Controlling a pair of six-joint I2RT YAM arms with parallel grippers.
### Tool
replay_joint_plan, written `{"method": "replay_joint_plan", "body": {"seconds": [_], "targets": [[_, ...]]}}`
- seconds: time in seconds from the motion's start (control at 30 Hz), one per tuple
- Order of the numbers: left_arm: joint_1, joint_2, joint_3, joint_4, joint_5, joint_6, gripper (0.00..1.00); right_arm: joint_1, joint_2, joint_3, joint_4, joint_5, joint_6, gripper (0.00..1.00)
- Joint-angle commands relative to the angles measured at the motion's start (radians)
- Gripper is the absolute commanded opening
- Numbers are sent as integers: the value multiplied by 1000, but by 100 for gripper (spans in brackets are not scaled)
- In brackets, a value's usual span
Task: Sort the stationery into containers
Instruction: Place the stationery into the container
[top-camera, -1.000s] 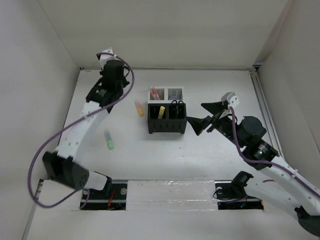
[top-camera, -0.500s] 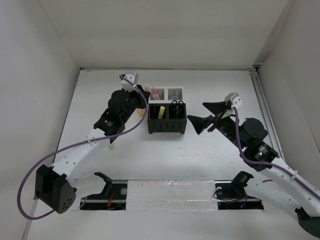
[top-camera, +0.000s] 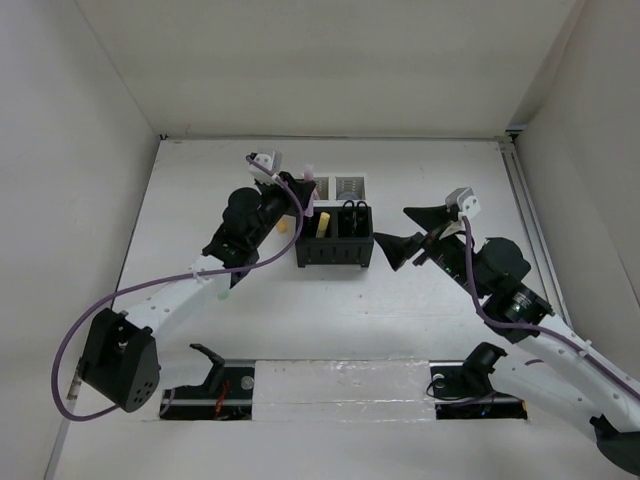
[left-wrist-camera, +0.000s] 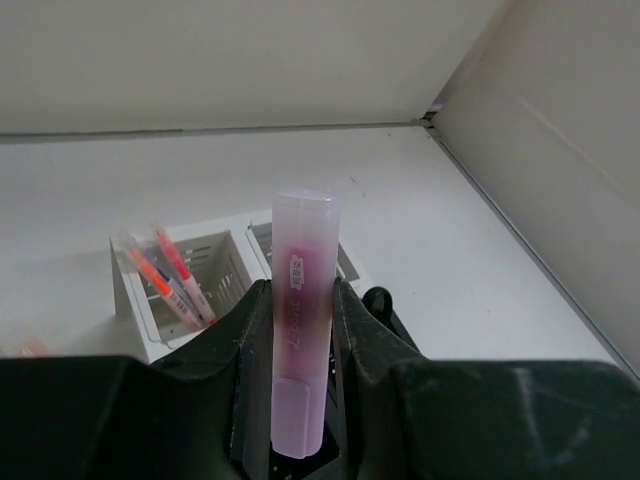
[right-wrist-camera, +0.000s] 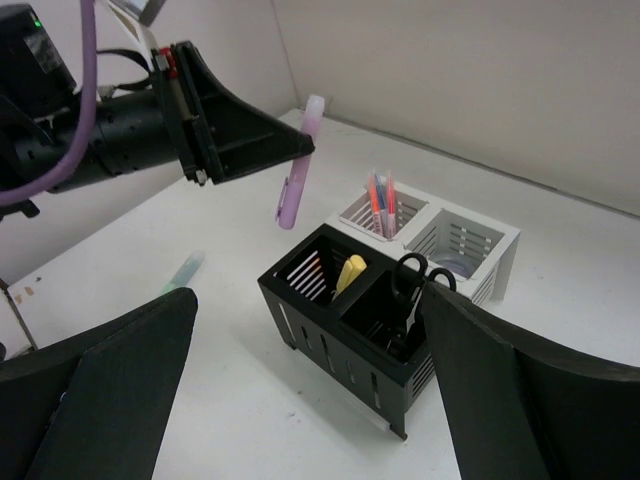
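The left gripper (right-wrist-camera: 300, 150) is clamped on a pink highlighter (left-wrist-camera: 303, 300) held roughly upright, with the mesh organiser (top-camera: 335, 252) just below its fingertips, while the right gripper (top-camera: 403, 232), spread wide and empty, has that organiser just to its left.

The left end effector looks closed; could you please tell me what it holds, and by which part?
The left end effector pinches the pink highlighter around its middle, both ends free.

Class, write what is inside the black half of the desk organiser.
A yellow highlighter leans in one compartment, black-handled scissors stand in the other. The walls hide their lower ends and the floors.
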Motion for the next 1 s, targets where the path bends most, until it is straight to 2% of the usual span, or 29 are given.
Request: {"method": "replay_joint_plan", "body": {"seconds": [0.0, 0.33, 0.97], "targets": [[-1, 4, -50, 165, 4, -49, 0, -5, -4, 0, 55, -6, -8, 100], [-1, 46, -166, 431, -16, -69, 0, -5, 5, -29, 126, -38, 14, 100], [-1, 97, -262, 531, -56, -114, 0, -5, -23, -48, 137, -47, 14, 100]]}}
